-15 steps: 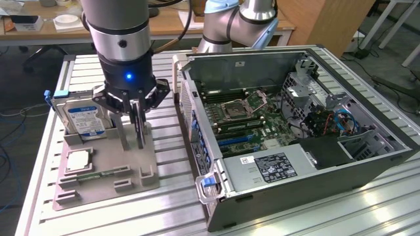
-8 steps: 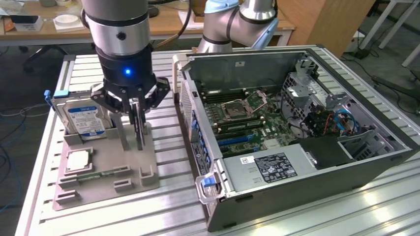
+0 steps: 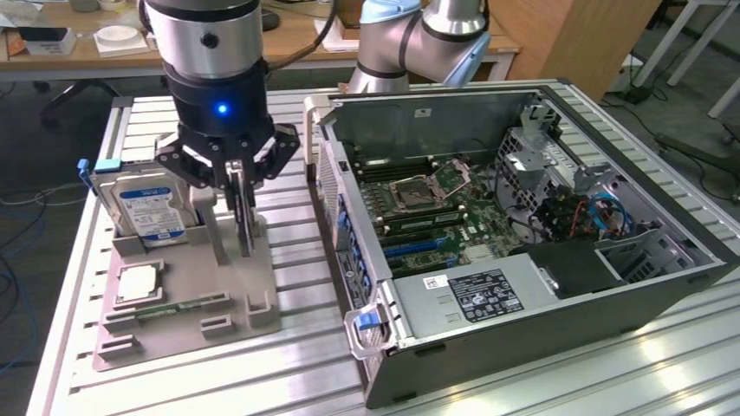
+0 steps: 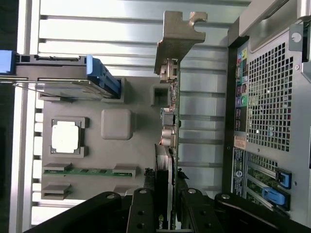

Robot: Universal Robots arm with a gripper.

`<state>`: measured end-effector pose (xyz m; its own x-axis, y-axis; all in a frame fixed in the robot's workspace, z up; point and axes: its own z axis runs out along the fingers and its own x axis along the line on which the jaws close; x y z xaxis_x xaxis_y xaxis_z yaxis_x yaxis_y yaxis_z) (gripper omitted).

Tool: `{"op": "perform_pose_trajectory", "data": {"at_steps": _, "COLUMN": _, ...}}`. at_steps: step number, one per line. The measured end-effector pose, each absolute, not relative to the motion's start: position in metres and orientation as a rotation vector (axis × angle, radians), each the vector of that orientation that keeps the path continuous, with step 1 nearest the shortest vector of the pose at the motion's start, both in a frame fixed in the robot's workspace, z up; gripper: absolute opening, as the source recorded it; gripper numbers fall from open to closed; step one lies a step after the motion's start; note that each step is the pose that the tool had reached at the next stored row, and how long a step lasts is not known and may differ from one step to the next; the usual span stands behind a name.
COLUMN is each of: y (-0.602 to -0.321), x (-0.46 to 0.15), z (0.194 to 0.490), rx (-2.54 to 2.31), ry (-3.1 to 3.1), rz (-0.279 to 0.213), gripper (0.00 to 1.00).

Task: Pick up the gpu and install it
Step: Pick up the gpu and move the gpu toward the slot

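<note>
The gpu (image 3: 244,230) is a thin dark card standing on edge over the grey parts holder (image 3: 191,325). My gripper (image 3: 237,198) comes down from above and is shut on its top edge, one finger on each face. In the wrist view the gpu (image 4: 169,121) runs edge-on away from my gripper (image 4: 168,216), and its pale metal end bracket (image 4: 177,36) is at the far end. Black fingers (image 4: 143,211) press both sides. I cannot tell whether the card's lower edge still touches the holder (image 4: 138,145).
The holder also carries a silver hard drive (image 3: 145,206) (image 4: 58,73), a processor chip (image 3: 139,282) (image 4: 65,136) and a green memory stick (image 3: 179,305) (image 4: 87,171). The open computer case (image 3: 555,286) (image 4: 272,97) lies at the exterior view's right, with its motherboard (image 3: 428,208) exposed. A second arm's base (image 3: 405,43) stands behind.
</note>
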<state>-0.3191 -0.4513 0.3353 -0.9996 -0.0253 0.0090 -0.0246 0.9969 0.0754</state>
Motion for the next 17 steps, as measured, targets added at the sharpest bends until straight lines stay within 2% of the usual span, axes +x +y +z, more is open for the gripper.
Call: {"op": "perform_pose_trajectory", "data": {"at_steps": 17, "y": -0.451, "x": -0.319, "z": 0.375, "rx": 0.030, "ry": -3.130, "rz": -0.118, "gripper": 0.27}}
